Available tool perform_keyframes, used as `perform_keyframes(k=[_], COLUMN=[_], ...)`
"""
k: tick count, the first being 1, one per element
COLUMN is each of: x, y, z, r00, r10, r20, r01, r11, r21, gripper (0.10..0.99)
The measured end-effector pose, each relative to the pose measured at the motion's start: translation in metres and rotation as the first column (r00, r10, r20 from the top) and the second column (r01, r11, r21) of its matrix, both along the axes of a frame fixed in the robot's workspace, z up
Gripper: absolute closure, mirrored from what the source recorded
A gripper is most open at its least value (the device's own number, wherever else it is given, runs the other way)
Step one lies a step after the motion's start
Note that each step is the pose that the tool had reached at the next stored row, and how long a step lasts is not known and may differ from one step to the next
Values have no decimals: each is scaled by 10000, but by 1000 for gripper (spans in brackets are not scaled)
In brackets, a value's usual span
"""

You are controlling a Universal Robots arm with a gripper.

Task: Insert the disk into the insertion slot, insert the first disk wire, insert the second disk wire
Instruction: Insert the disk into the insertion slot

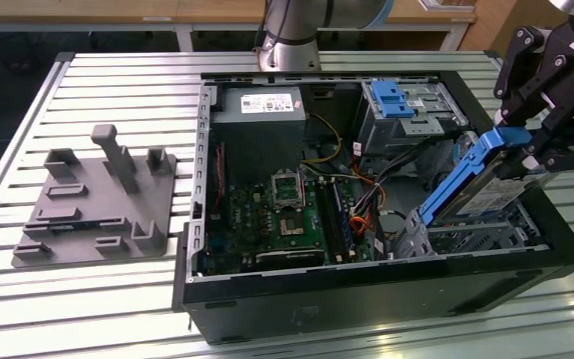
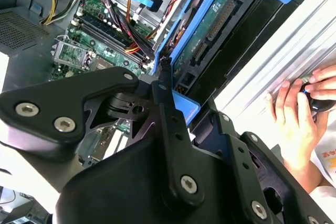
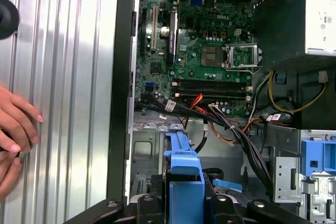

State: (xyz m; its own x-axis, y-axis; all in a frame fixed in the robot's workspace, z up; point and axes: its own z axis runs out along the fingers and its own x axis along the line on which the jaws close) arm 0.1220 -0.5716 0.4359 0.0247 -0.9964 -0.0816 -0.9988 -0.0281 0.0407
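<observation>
Disk (image 1: 478,187), silver drive in bright blue carrier: pinched at upper end by claw (image 1: 532,153), fingers pressed against carrier edges. Held steeply tilted over open computer case (image 1: 367,292), upper end toward the exterior view's right, lower end down at mouth of insertion slot (image 1: 481,239); contact with cage edge not discernible. Carrier end also seen between claw fingers in first wrist view (image 3: 184,163); circuit-board underside seen in second wrist view (image 2: 210,24). Step in hand, as judged: first of three, disk into slot, not yet seated; both wire steps untouched, cable bundle (image 1: 367,200) lying loose over motherboard (image 1: 287,217). Seating requirement, as judged: tilt flattened to match cage, carrier sides lined up with cage walls, cables kept out of path. Arm pose: base column at far edge of tabletop (image 1: 117,299), wrist above case corner at the exterior view's right, claw angled downward and inward. Hand (image 3: 16,124) of a person resting on tabletop slats beside case. Grey fixture block (image 1: 98,202) close beside case.
</observation>
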Motion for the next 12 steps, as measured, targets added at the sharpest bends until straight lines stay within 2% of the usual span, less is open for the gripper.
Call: perform_keyframes(k=[3, 12], x=[1, 1], y=[0, 1], z=[0, 21], r00=[10000, 9997], r10=[2, 1], r20=[-20, -256], r01=[-2, -1], r11=[10000, 10000], r21=[0, 0], gripper=[722, 722])
